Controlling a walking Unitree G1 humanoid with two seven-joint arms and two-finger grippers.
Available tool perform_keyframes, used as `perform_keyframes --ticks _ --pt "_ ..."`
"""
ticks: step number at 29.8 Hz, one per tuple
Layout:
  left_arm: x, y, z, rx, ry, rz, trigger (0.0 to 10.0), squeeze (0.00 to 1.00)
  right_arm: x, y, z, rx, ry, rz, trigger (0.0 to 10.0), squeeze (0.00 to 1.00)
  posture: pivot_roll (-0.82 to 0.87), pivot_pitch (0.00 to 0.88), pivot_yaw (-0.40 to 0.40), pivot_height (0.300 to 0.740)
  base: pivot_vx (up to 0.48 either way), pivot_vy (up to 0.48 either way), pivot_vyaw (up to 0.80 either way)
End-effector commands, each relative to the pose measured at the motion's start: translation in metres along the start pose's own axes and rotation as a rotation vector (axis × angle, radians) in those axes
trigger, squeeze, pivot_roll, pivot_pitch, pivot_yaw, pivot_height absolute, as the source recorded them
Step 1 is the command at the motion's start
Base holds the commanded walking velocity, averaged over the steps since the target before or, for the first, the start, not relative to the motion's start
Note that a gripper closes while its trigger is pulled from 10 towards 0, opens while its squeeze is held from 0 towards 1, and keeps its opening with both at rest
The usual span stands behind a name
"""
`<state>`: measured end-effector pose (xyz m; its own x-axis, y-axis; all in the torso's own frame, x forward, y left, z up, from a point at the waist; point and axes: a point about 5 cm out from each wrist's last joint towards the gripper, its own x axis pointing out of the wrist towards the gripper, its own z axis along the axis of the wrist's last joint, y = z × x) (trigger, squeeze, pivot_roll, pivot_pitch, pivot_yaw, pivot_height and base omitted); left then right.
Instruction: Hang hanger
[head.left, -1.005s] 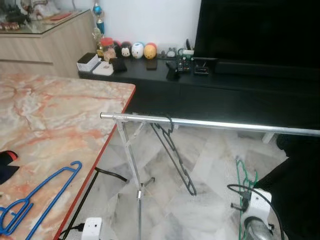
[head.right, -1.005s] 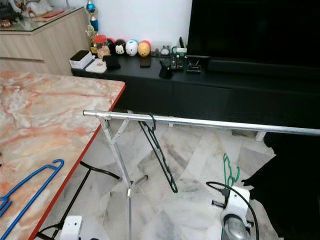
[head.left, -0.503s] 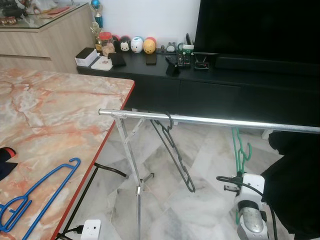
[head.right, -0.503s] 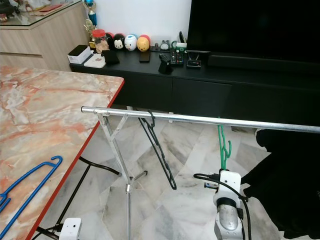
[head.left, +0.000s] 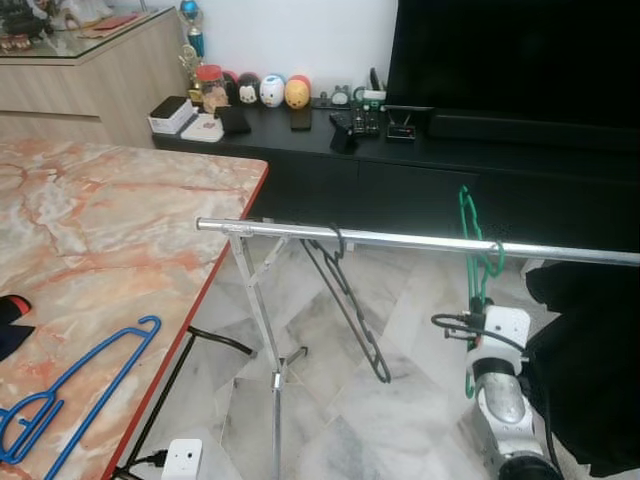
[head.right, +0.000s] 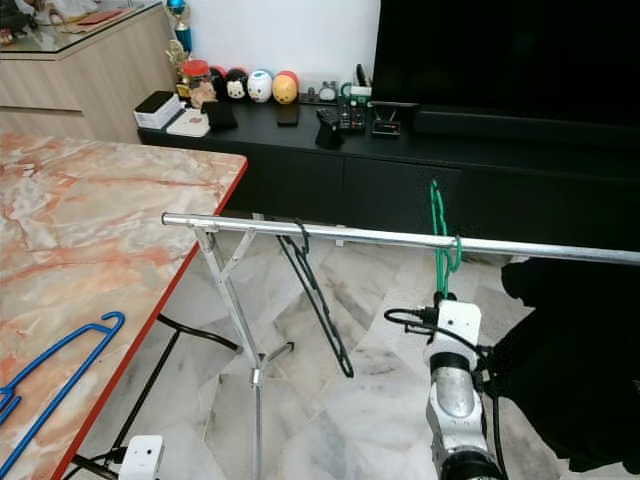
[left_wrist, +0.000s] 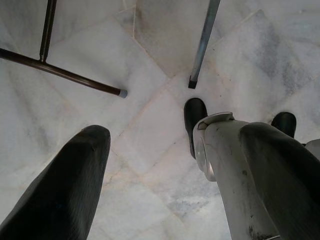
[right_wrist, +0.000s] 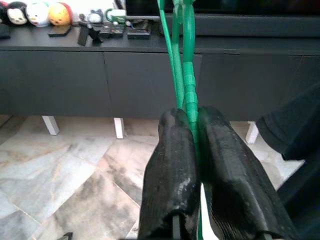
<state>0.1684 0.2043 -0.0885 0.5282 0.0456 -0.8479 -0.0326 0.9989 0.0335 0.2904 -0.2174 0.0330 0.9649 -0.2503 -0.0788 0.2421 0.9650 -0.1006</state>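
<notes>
A green hanger (head.left: 470, 240) is held up at the silver rail (head.left: 400, 240), one end of its body rising above the bar and its hook level with it. I cannot tell whether the hook rests on the rail. My right gripper (right_wrist: 192, 120) is shut on the hanger's green neck (right_wrist: 189, 75), with the right arm (head.left: 498, 395) reaching up from below. A black hanger (head.left: 350, 300) hangs on the rail further left. A blue hanger (head.left: 80, 385) lies on the marble table (head.left: 120, 220). My left gripper (left_wrist: 170, 190) hangs open over the floor, with nothing between its fingers.
The rail's stand (head.left: 268, 340) spreads its legs on the marble floor beside the table's red edge. A black TV console (head.left: 430, 175) with small figures and a TV (head.left: 520, 60) stands behind. A dark cloth (head.left: 590, 370) lies at the right. A white piece (head.left: 182, 458) and cable of my left gripper are held above the floor.
My right arm has lifted the green hanger from just below up to the rail, so one end of its body now stands above the bar. The black and blue hangers have not moved.
</notes>
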Motion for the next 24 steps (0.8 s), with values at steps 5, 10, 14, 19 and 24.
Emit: perform_keyframes --ticks 5,10,14,19,24 --pt "-0.001 0.000 -0.004 0.019 0.018 -0.003 10.0 0.00 0.010 -0.002 0.007 0.054 0.027 -0.015 10.0 0.00 0.03 0.000 0.024 0.740 0.000 0.000 0.00" --pt "0.000 0.000 -0.004 0.018 0.017 -0.004 10.0 0.00 0.019 -0.003 0.016 0.051 0.031 0.001 10.0 0.00 0.03 0.000 0.028 0.740 0.000 0.000 0.00" --pt "0.000 -0.002 -0.005 0.018 0.019 -0.010 10.0 0.00 0.023 -0.003 0.018 0.060 0.040 0.012 10.0 0.00 0.03 0.000 0.027 0.740 0.000 0.000 0.00" --pt "0.000 -0.004 -0.005 0.019 0.020 -0.017 10.0 0.00 0.024 0.001 0.012 0.088 0.113 0.038 10.0 0.00 0.03 0.000 0.027 0.740 0.000 0.000 0.00" --pt "-0.001 -0.003 -0.009 0.019 0.032 -0.011 10.0 0.00 0.024 0.004 0.011 0.101 0.133 0.053 10.0 0.00 0.03 0.000 0.026 0.740 0.000 0.000 0.00"
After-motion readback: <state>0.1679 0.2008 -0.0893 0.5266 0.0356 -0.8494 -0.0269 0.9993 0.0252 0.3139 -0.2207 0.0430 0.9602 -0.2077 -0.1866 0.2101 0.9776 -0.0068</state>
